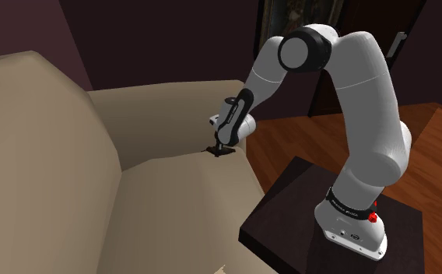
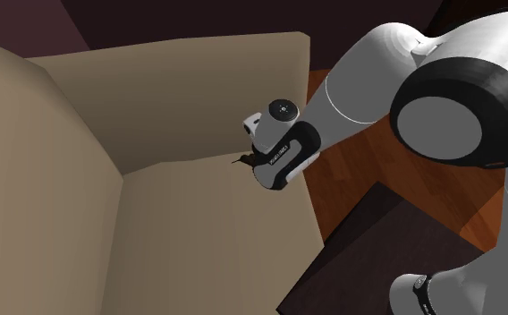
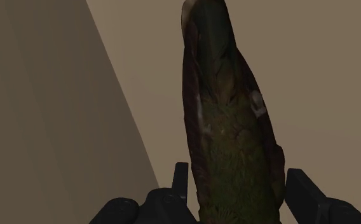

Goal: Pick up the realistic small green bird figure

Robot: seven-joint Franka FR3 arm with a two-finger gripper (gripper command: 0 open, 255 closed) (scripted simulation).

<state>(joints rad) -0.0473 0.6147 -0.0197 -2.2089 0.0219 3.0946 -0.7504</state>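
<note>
The small bird figure (image 3: 227, 121), dark green and brown, lies on the beige sofa seat (image 1: 180, 202) close to the armrest. In the wrist view it runs lengthwise away from the hand, its near end between my two black fingers (image 3: 303, 189). My gripper (image 3: 239, 181) is open and straddles it; one finger sits against the bird's side and a thin gap shows at the other. In the shoulder view the gripper (image 1: 221, 148) is down at the seat, over the dark bird (image 1: 226, 152). The second exterior view shows the bird (image 2: 239, 162) poking out beside the hand.
The sofa's armrest (image 1: 157, 117) rises right behind the bird, and the tall backrest (image 1: 33, 156) stands at the shoulder view's left. My dark stand (image 1: 289, 226) is beside the seat's edge on a wooden floor (image 1: 289, 140).
</note>
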